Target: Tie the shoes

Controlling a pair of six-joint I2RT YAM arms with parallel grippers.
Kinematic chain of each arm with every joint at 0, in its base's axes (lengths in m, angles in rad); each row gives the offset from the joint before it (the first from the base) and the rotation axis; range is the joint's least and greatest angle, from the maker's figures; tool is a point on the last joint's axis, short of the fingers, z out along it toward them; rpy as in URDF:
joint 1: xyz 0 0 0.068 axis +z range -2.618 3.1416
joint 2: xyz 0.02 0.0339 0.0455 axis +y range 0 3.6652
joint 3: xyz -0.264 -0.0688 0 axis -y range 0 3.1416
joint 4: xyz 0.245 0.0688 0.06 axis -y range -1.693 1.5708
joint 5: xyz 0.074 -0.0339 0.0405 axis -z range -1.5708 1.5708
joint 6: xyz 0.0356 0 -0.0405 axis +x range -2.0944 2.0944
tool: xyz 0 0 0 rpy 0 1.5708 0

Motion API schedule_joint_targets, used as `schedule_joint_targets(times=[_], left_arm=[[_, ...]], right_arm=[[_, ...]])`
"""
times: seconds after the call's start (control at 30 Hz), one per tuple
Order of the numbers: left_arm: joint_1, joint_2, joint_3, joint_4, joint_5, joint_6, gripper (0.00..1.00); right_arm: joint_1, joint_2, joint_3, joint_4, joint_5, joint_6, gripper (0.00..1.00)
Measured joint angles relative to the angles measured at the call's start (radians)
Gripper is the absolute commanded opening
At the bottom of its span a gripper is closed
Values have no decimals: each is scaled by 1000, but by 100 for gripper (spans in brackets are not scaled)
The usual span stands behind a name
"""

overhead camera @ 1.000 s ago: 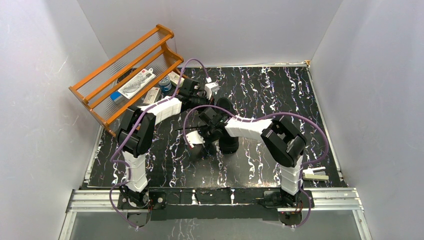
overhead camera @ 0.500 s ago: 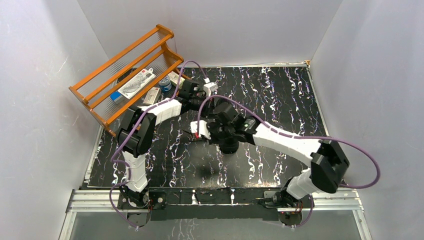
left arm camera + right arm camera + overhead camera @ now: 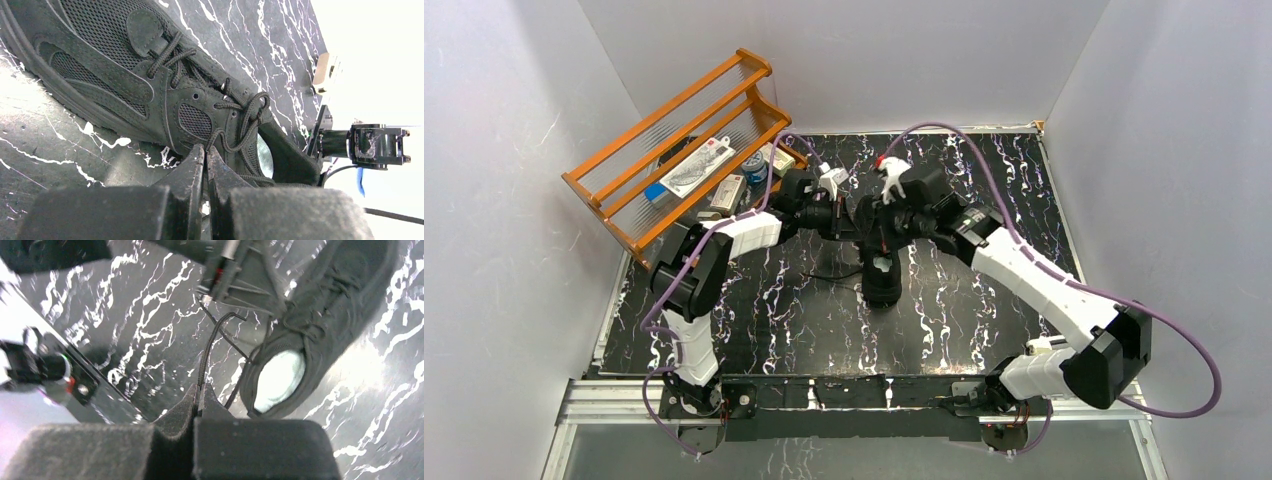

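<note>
Right hand: the right hand (image 3: 198, 391) is clenched on 1 strand of the thin black laces (image 3: 202, 357), which curves slackly from its tips to a loose end.
Left hand: the left hand (image 3: 205, 155) is also clenched tight, tips against the shoe's side. A strand curls down to them, but I cannot tell whether it is pinched.
Shoe: the all-black low-top mesh sneaker (image 3: 882, 285) lies on the black white-veined marble-pattern worktop (image 3: 994, 180), between the 2 hands, toe away from the arm bases. Its pale insole (image 3: 277, 375) shows through the opening.
Done so far: the laces are threaded through the eyelets. A loose crossing or small loop (image 3: 251, 111) sits at the top pair.
Not done: no finished bow with 2 loops is visible, and nothing is cinched snug against the tongue.
Stage, as I judge it: early to middle. The free ends are being drawn out to either side, with the looping and final tightening left.
Risk: thin lace may slip from the pads when pulled.
</note>
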Motion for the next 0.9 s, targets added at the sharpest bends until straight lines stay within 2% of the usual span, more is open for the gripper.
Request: schedule_joint_targets(times=[0.13,0.3,0.43,0.47,0.53,0.57,0.67,0.8,0.9], left_arm=[[0,-14,-11,27,-27,-31,0],[0,-37,-11,30,-53,-37,0],[0,-58,-11,34,-57,-42,0],[0,-62,-11,34,-57,-42,0],[-1,-67,-11,33,-57,-42,0],[-2,-67,-11,33,-58,-42,0],[-4,-67,-10,23,-66,-45,0],[-6,-69,-8,-9,-85,-40,0],[-6,-75,-2,-42,-100,-24,0]], right_arm=[[-95,-21,21,-101,49,222,0],[-211,-6,45,-251,139,365,0],[-298,73,52,-367,198,434,0],[-310,106,50,-391,206,445,9],[-321,173,24,-407,203,449,42],[-323,200,7,-410,200,443,54],[-332,248,-24,-425,180,319,65],[-342,180,-49,-347,82,-44,76],[-342,42,-116,-232,-5,-288,70]])
